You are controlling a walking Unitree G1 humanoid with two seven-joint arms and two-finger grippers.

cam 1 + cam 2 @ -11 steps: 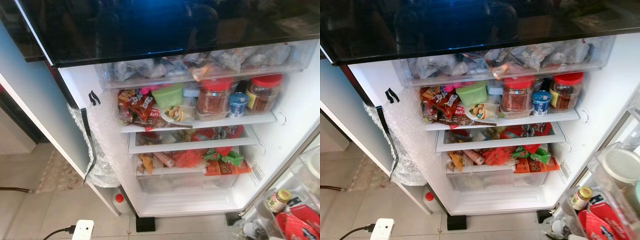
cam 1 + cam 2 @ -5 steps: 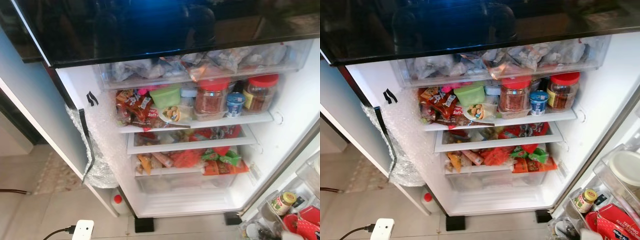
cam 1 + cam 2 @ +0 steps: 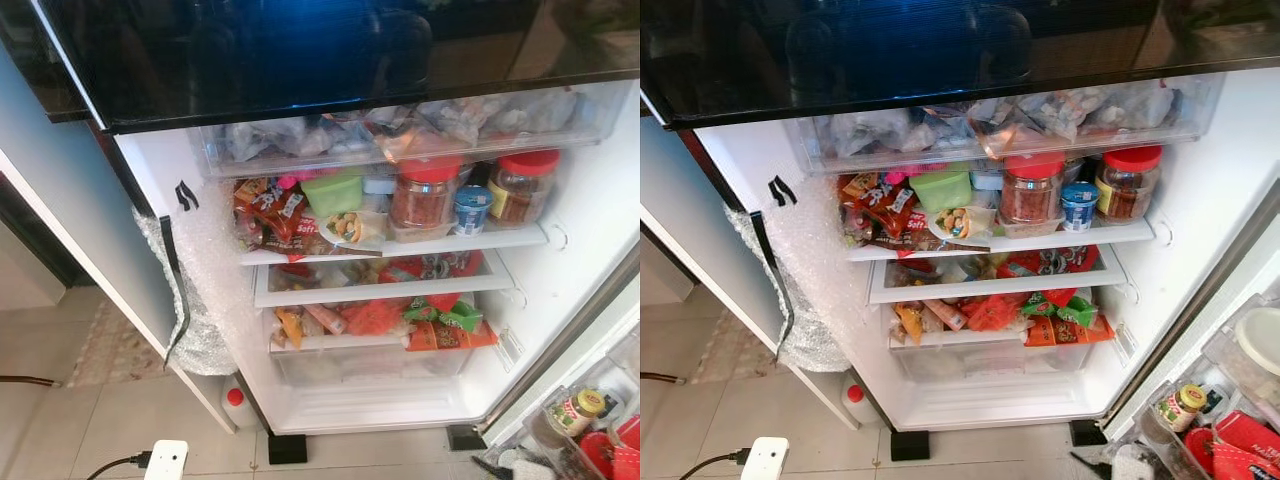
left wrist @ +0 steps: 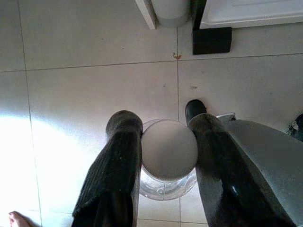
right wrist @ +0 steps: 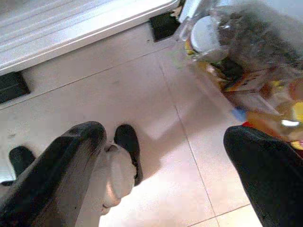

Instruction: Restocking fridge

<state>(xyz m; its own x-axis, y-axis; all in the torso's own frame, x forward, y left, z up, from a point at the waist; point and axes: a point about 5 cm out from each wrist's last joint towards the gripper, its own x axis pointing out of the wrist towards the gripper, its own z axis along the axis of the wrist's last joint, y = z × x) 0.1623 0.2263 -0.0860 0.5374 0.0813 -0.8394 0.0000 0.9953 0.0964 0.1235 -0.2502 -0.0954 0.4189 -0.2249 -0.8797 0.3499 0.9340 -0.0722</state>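
- While we stand at the open fridge (image 3: 590,230), our left gripper (image 4: 163,142) clamps a clear jar (image 4: 166,182) with a white lid (image 4: 169,149), at lower centre of the left wrist view.
- Its long axis is vertical, lid towards the camera, above the tiled floor (image 4: 85,90).
- Our fingers (image 4: 118,165) hide its sides.
- Our right gripper (image 5: 175,161) is spread wide, holding nothing.
- Door-shelf items (image 3: 1215,430) are cut off at lower right.

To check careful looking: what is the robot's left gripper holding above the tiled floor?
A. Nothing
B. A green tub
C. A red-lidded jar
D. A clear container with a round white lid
D: in the left wrist view, the left gripper has its two black fingers pressed against either side of a clear container with a round white lid.
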